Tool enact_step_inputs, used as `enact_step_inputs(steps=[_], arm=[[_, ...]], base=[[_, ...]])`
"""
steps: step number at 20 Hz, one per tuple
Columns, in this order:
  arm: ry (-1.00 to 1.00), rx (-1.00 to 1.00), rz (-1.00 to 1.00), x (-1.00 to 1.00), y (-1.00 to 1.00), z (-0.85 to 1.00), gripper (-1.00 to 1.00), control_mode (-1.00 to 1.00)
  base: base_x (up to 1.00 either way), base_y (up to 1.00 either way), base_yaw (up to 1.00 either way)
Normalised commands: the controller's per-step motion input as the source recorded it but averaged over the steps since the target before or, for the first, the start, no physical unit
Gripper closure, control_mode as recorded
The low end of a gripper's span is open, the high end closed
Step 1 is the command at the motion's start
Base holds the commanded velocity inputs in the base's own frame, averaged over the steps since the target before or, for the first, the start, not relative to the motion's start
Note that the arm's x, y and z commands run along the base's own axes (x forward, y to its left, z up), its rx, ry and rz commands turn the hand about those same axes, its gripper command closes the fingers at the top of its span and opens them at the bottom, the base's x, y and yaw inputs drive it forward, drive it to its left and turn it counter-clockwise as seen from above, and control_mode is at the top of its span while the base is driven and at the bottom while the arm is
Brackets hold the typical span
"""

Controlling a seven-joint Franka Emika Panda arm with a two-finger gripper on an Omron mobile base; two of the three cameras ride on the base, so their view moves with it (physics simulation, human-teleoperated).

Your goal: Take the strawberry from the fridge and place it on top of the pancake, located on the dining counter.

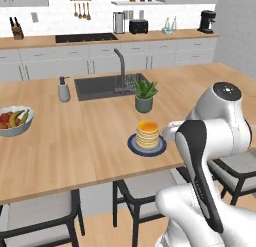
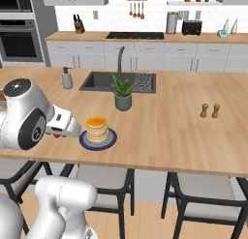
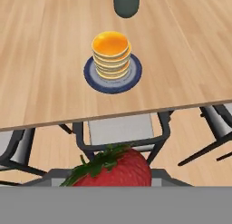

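Note:
The strawberry (image 3: 115, 171), red with a green leafy cap, sits at the bottom of the hand view with my gripper (image 2: 59, 134) shut on it; a red speck of the strawberry (image 2: 57, 135) shows under the hand. The hand hovers at the near edge of the dining counter (image 2: 169, 131), just left of the pancake (image 2: 97, 128) in the right base view. The pancake (image 1: 148, 133) is a tan stack on a dark round plate (image 1: 131, 145) near the counter's front edge. In the hand view the pancake (image 3: 111, 53) lies ahead, beyond the counter edge. The fridge is out of view.
A potted plant (image 1: 144, 96) stands just behind the pancake, with the sink (image 1: 100, 87) and dark faucet (image 1: 121, 66) beyond. A soap dispenser (image 1: 63, 89) and a fruit bowl (image 1: 14, 122) sit to the left, two shakers (image 2: 210, 110) to the right. Stools (image 1: 145, 191) line the counter's near side.

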Motion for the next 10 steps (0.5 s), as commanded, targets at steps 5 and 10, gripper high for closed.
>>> enact_step_inputs(steps=[5, 10], arm=[[0.0, -0.01, -0.01, 1.0, 0.09, 0.32, 1.0, -1.0], [0.12, 0.0, -0.01, 1.0, -0.15, -0.23, 1.0, -1.0]], base=[[0.0, 0.0, 0.0], [0.0, 0.0, 0.0]])
